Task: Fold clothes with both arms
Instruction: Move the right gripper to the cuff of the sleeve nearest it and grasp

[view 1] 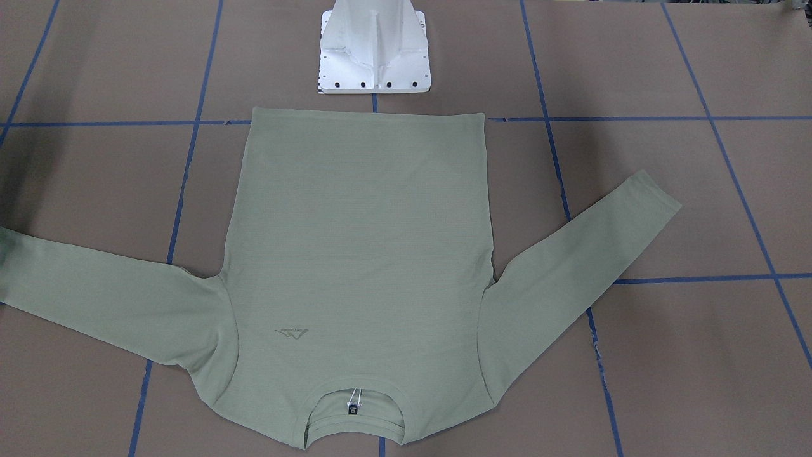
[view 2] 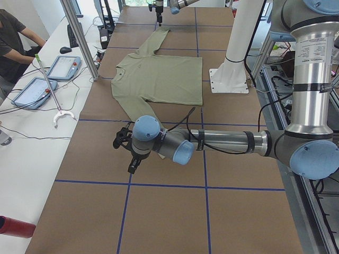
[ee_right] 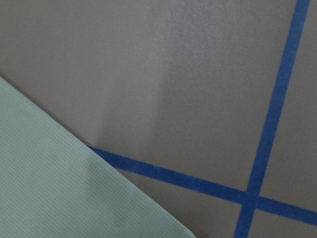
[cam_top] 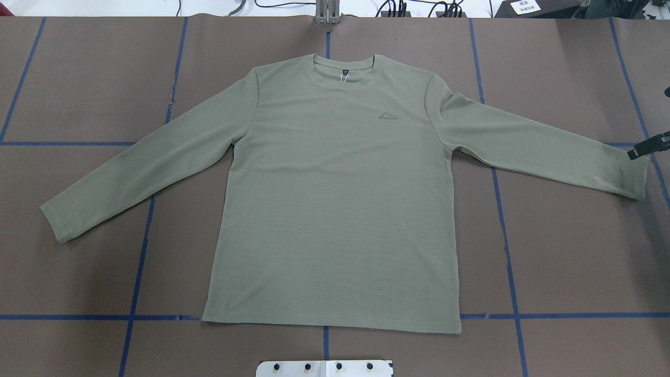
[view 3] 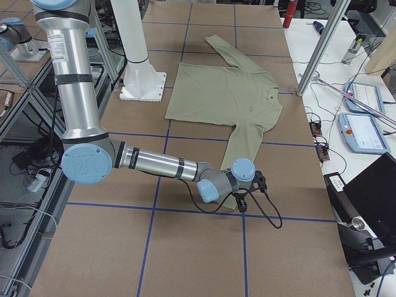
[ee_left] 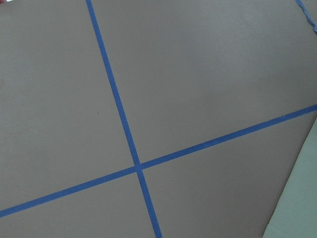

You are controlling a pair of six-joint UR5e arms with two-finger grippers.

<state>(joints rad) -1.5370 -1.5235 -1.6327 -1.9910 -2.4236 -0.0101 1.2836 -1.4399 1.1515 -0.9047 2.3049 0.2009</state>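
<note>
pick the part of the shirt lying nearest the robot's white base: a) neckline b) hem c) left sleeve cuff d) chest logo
b: the shirt lies flat with its hem just short of the white base, and its neckline on the far side.

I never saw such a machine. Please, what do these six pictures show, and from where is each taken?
It is a robot with two arms, the left arm and the right arm. Its white base stands on the table. Two pictures look down, one from behind the robot, one facing it; two look along the table from its ends; two come from cameras on the wrists. A green long-sleeved shirt lies flat. The left pincer hangs by one cuff, the right pincer by the other. Nothing looks lifted; whether they are open I cannot tell.
</note>
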